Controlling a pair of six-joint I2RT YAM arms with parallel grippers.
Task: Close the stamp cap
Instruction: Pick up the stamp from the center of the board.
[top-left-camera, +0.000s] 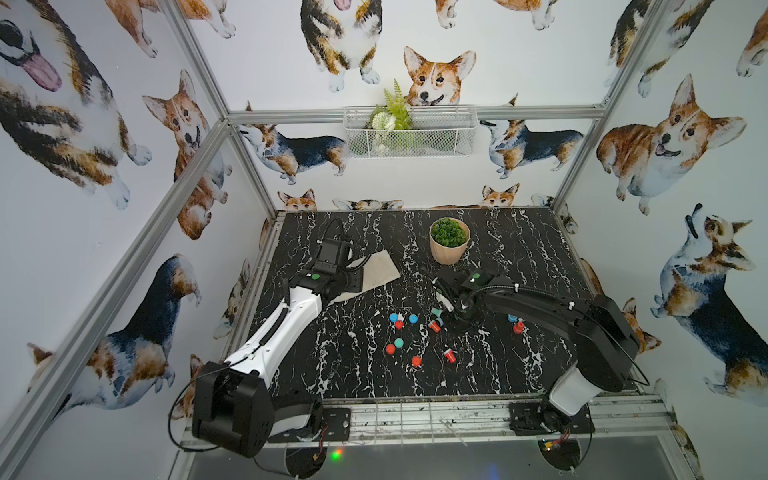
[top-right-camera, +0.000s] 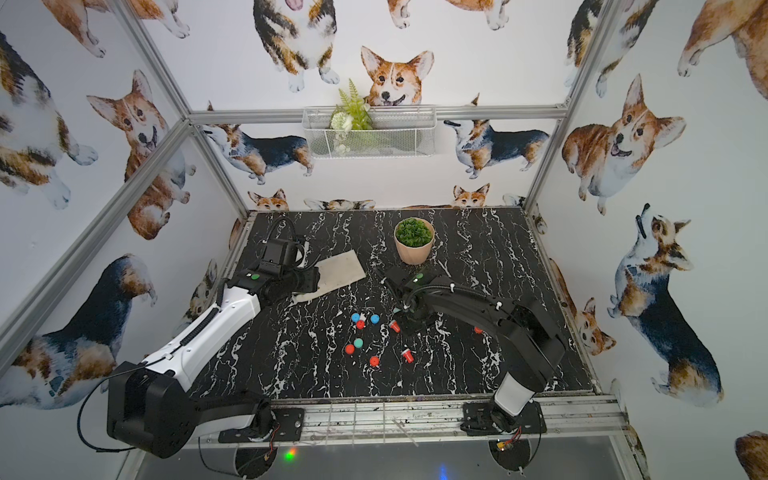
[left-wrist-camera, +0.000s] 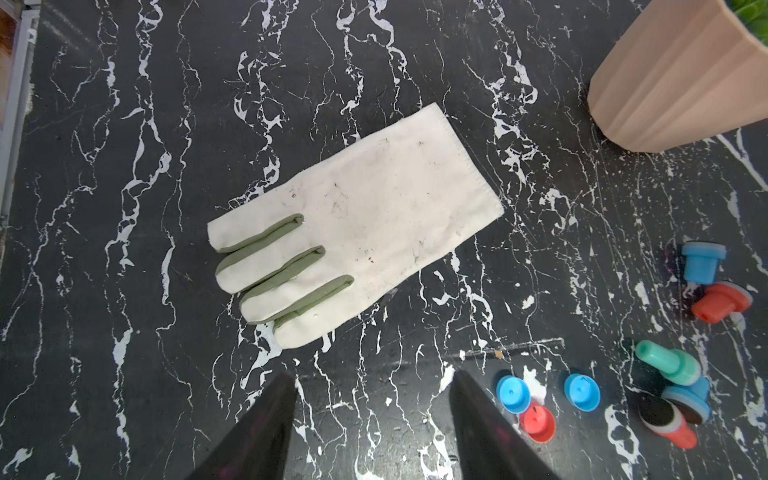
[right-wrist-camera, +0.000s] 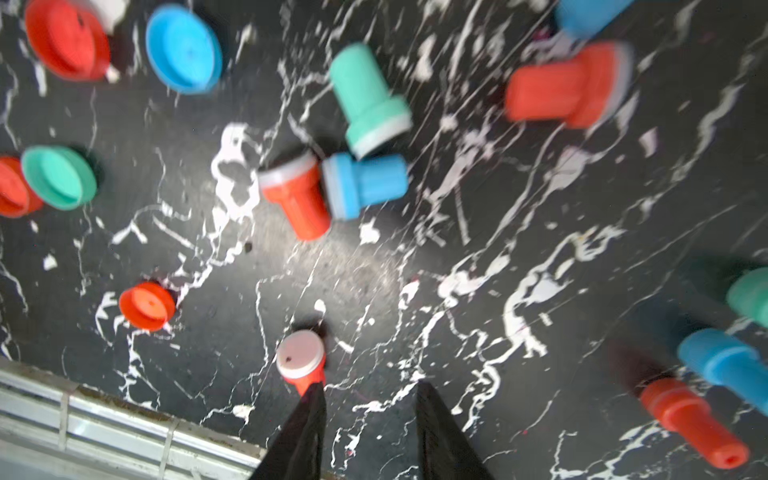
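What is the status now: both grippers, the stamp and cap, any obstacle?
Both open, empty: left gripper over white glove, right gripper by uncapped red stamp. A red cap lies apart. Nothing between them.

Six loose caps, two blue, three red and one teal, are lying scattered mid-tabletop. At their 3 o'clock, a teal stamp, a blue stamp and a red stamp are lying uncapped on their sides, heads bunched together. At the caps' 4 o'clock an upturned stamp, red, is sitting with its pale face turned upward. Further toward 3 o'clock, a far blue stamp and a far red stamp are lying just beside each other.
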